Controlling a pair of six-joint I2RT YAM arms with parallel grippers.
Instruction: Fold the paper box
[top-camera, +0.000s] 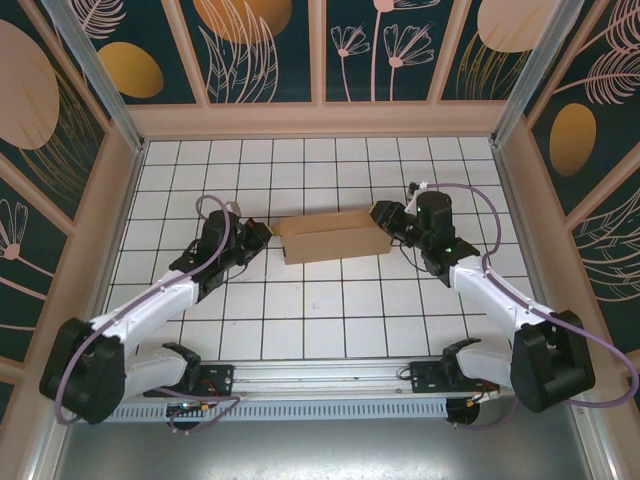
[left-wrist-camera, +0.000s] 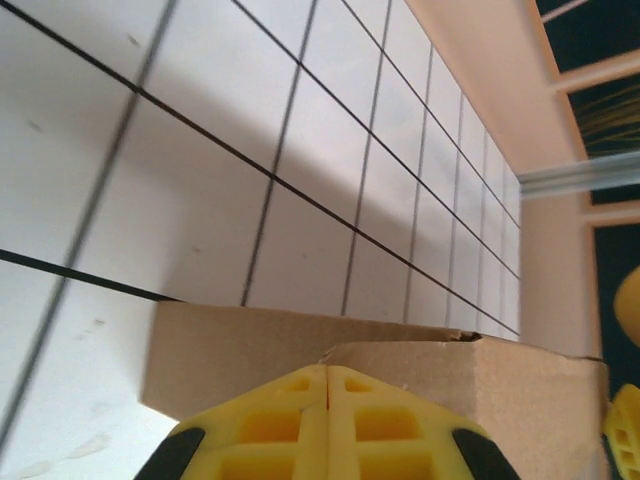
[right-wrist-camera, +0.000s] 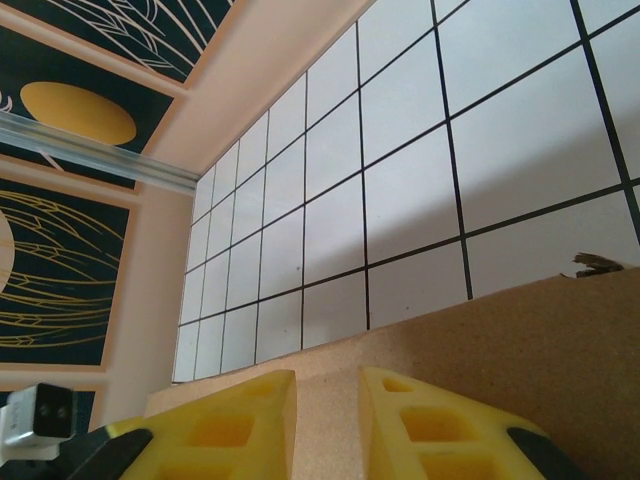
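The paper box stands as a long, raised brown cardboard box in the middle of the tiled floor, its upper flap folded over. My left gripper is at its left end. In the left wrist view the yellow fingers of the left gripper are pressed together, tips against the edge of the paper box. My right gripper is at the box's right end. In the right wrist view the right gripper has a narrow gap between its fingers, held over the paper box.
White tiled floor with black grid lines, enclosed by beige walls with dark floral panels. An aluminium post stands at the corner. Bare tiles lie in front of and behind the box.
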